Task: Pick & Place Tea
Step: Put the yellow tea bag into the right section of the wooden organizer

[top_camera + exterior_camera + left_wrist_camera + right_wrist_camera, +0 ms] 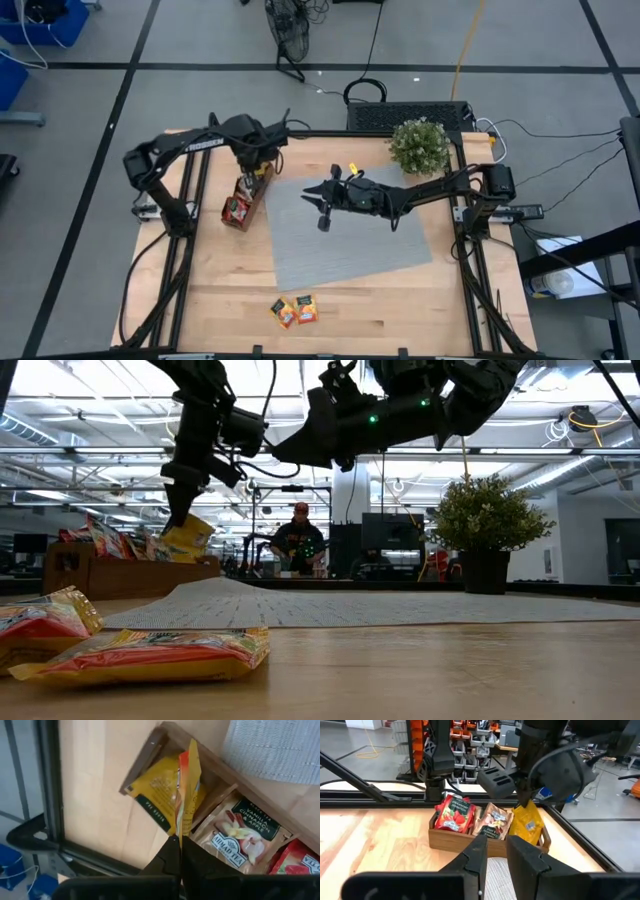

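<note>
Your left gripper pinches a thin, crinkly yellow sachet upright over the wooden tray; your right gripper, slightly parted, holds nothing above the woven mat.

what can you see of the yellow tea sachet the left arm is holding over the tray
The yellow tea sachet is a flat, glossy foil-like packet with a dark printed label. It hangs on edge, pinched at one side by the shut left end effector, over the end compartment of the wooden tray. That compartment already holds another yellow packet; whether they touch is unclear.
</note>
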Controlling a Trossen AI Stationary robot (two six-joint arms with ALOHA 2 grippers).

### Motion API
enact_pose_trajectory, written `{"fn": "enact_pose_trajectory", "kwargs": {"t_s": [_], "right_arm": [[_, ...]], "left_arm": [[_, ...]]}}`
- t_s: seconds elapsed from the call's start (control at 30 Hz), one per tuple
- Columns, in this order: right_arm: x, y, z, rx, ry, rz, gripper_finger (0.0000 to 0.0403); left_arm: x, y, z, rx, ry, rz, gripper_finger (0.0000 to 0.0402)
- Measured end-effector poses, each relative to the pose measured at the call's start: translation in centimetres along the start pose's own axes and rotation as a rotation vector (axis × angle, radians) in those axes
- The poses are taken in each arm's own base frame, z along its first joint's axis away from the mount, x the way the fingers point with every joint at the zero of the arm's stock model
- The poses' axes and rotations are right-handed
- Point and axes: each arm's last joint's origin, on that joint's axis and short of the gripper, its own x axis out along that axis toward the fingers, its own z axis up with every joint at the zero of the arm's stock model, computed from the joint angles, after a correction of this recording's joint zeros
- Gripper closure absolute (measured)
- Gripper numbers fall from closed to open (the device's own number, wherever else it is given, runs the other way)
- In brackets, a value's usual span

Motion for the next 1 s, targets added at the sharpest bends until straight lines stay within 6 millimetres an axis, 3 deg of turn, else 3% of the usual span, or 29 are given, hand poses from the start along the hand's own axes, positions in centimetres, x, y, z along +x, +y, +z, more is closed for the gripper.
{"fn": "enact_pose_trajectory", "kwargs": {"t_s": [0.37, 0.67, 1.0], "right_arm": [[0.0, 0.0, 0.0, -0.005, 0.003, 0.000, 0.0344], [0.0, 0.0, -0.1, -0.007, 0.011, 0.001, 0.0344], [0.0, 0.0, -0.2, -0.008, 0.018, 0.001, 0.0344]], "left_arm": [[1.8, 0.2, 0.6, 0.016, 0.118, 0.006, 0.0387], [1.8, 0.5, 0.5, -0.008, 0.142, 0.105, 0.0340], [1.8, 0.6, 0.5, -0.033, 0.145, 0.128, 0.0319]]}}
